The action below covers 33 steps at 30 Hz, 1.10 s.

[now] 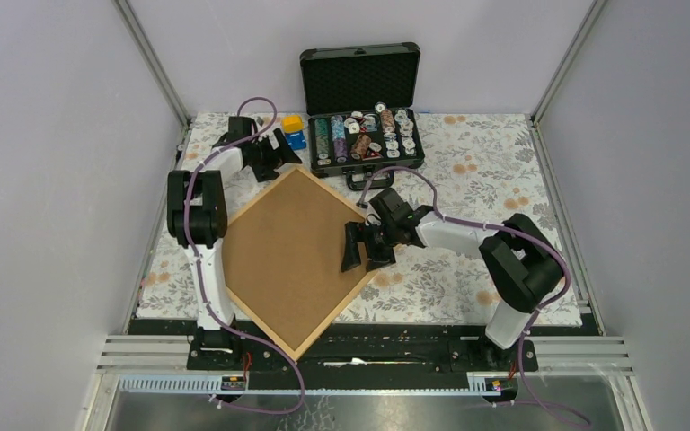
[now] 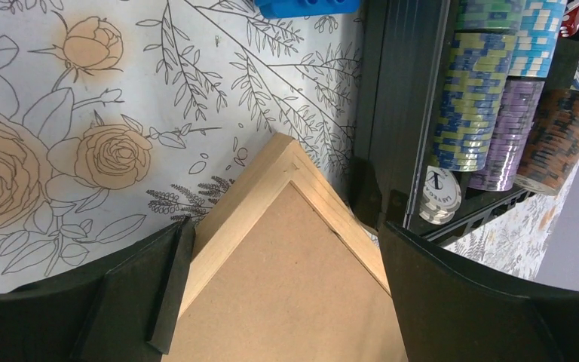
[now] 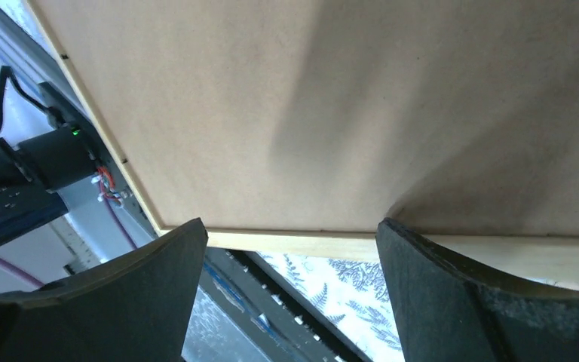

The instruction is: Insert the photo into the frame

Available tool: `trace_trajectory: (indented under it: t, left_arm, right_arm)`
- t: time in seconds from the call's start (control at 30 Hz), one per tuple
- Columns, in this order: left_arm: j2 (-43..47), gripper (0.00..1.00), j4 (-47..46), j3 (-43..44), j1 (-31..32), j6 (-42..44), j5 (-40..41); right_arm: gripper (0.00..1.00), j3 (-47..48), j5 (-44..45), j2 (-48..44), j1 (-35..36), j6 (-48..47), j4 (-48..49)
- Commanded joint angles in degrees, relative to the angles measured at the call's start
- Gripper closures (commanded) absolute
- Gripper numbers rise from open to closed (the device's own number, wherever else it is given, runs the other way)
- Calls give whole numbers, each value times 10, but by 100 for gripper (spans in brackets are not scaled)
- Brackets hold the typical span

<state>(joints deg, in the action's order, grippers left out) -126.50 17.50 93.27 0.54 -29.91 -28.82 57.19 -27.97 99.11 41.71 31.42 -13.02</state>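
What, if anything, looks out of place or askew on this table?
The light wooden picture frame, filled by a brown hardboard sheet, lies turned like a diamond on the floral table. Its near corner juts past the table's front edge over the black rail, and its far corner nearly meets the open black chip case.

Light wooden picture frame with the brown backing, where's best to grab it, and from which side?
Probably the far corner of the thin light-wood picture frame, approached from the far-left: it lies flat, so only its raised rails offer purchase, and the open left end effector straddles that corner.
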Motion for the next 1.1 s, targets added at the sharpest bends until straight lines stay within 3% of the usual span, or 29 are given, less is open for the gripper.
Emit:
trace_trajectory:
  t: [0.0,0.23,0.5,0.8,1.07]
  left_arm:
    - [-40,1,85,5,43,-38,-91]
    - [-92,1,58,23,47,-75,-140]
    - [-129,1,46,64,60,-98,-152]
    - [-205,4,95,173,59,-79,-185]
    - [-207,6,142,166,61,-12,-184]
  right_arm:
    - [9,-40,-4,15,11,-17,54]
    - [9,0,43,83,43,59,152]
    - [8,112,34,161,54,88,175]
    - [6,256,38,263,100,144,184]
    - [5,332,33,313,124,161,195]
